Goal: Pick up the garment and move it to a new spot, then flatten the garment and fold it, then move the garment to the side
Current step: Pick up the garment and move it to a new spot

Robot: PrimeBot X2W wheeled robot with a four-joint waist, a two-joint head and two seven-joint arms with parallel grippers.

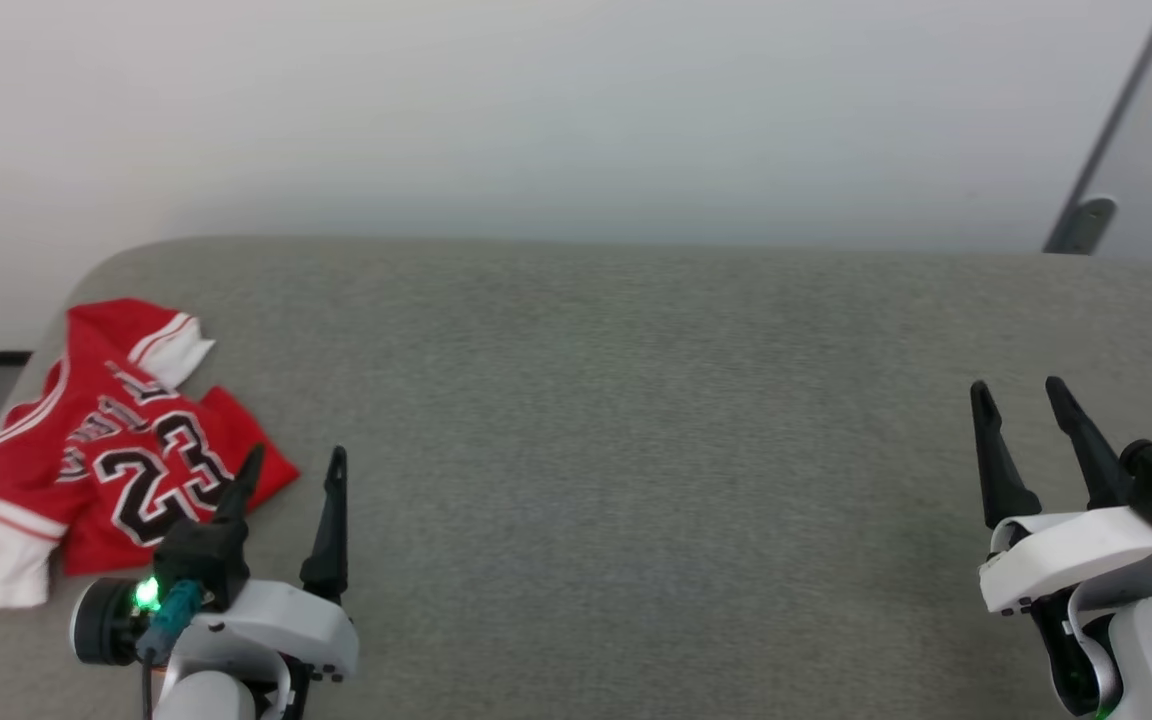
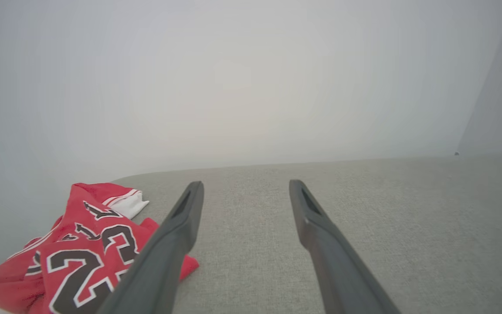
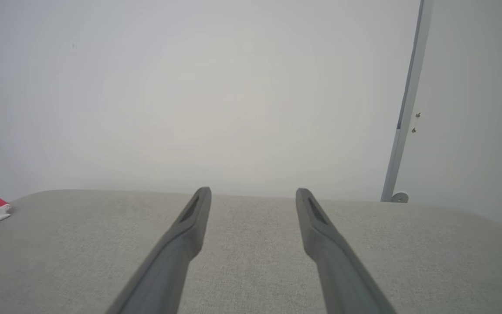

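The left pincer (image 1: pixel 296 455) sits at the lower left of the head view, fingers pointing up the frame and spread wide, gripping nothing. One finger crosses the edge of the garment (image 1: pixel 106 450), but they do not touch. The right pincer (image 1: pixel 1016 385) mirrors it at the lower right, equally wide and empty. The red jersey lies rumpled at the left edge of the grey fabric surface (image 1: pixel 636 400), its 23 facing up.

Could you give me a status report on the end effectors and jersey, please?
Left end effector open, empty, near jersey. Right end effector open, empty. Jersey crumpled, number up, not yet lifted. Nothing in the way.
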